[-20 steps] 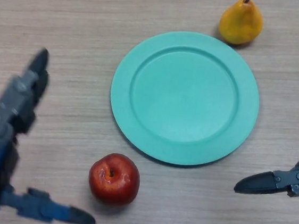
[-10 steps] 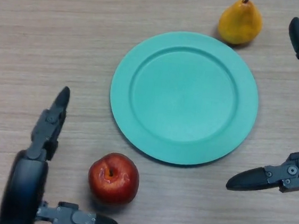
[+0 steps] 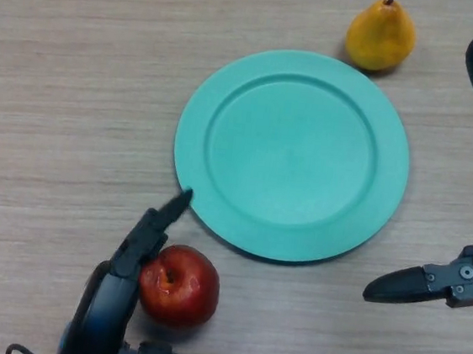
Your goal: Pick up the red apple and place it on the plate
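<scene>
Apple (image 3: 179, 286) — stem up — sits between left hand's (image 3: 113, 299) straight, spread fingers.

Single view only, head cam, so no overlap with any second camera. Looks steeply down at wooden table (image 3: 80, 59), fairly close. Green plate (image 3: 228, 100) sits about centre frame, pear (image 3: 380, 35) toward 1 o'clock, red apple (image 3: 179, 285) toward 7. Left hand (image 3: 129, 271) enters from 7 o'clock, right hand (image 3: 449, 284) from 4 o'clock edge.

Bare plate (image 3: 218, 192), pear (image 3: 380, 36) beyond
</scene>
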{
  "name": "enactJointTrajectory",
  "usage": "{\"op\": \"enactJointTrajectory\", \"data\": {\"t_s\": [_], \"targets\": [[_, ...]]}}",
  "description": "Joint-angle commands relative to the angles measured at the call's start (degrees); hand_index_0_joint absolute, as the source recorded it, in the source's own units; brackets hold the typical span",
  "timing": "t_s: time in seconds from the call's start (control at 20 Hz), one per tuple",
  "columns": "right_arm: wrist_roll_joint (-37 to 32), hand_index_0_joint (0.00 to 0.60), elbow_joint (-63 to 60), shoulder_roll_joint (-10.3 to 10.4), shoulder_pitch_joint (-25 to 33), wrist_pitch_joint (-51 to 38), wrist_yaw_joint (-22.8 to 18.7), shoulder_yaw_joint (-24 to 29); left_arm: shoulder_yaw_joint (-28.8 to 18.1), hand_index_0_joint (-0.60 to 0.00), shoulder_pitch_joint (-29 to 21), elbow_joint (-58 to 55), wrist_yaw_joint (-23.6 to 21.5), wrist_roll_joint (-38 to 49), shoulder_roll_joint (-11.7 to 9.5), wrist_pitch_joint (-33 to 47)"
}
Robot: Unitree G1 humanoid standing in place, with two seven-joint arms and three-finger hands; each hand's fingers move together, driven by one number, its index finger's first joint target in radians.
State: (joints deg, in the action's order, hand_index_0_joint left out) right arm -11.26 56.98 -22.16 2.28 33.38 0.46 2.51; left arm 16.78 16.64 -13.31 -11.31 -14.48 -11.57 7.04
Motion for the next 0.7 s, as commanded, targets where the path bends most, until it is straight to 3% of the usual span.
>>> {"op": "enactJointTrajectory", "data": {"t_s": [0.05, 0.25, 0.45, 0.5, 0.55, 0.6, 0.65, 0.7], "targets": [[-5.97, 0.000, 3.02, -5.12, -1.21, -9.73, -5.16, 5.87, 2.01, -0.600, 0.13, -7.32, -0.48, 3.02, -1.05, -8.84], [-9.02, 0.000, 3.02, -8.32, -3.71, -12.43, -7.78, 7.10, 2.88, -0.600, 0.46, -13.17, -3.55, 1.28, -1.93, -18.31], [-11.30, 0.000, 3.02, -11.54, -3.02, -11.90, -9.72, 7.83, 1.20, -0.600, -0.90, -25.31, -1.69, 4.75, -2.03, -27.11], [-11.31, 0.100, 3.02, -11.63, -3.07, -11.98, -9.74, 7.82, 1.17, -0.600, -1.06, -25.79, -1.57, 4.76, -2.03, -27.47], [-11.33, 0.252, 3.02, -11.85, -3.23, -12.21, -9.79, 7.82, 1.15, -0.600, -1.69, -27.06, -1.14, 4.54, -2.09, -28.30], [-11.33, 0.349, 3.02, -11.98, -3.54, -12.59, -9.74, 7.85, 1.20, -0.600, -2.64, -28.32, -0.51, 3.85, -2.17, -28.72], [-11.43, 0.299, 3.02, -12.15, -3.96, -13.12, -9.76, 7.96, 1.30, -0.600, -4.24, -29.90, 0.64, 2.40, -2.26, -29.48], [-11.68, 0.201, 3.02, -12.36, -4.41, -13.71, -10.00, 8.02, 1.32, -0.600, -6.10, -30.70, 2.12, 0.52, -2.12, -30.27]]}}
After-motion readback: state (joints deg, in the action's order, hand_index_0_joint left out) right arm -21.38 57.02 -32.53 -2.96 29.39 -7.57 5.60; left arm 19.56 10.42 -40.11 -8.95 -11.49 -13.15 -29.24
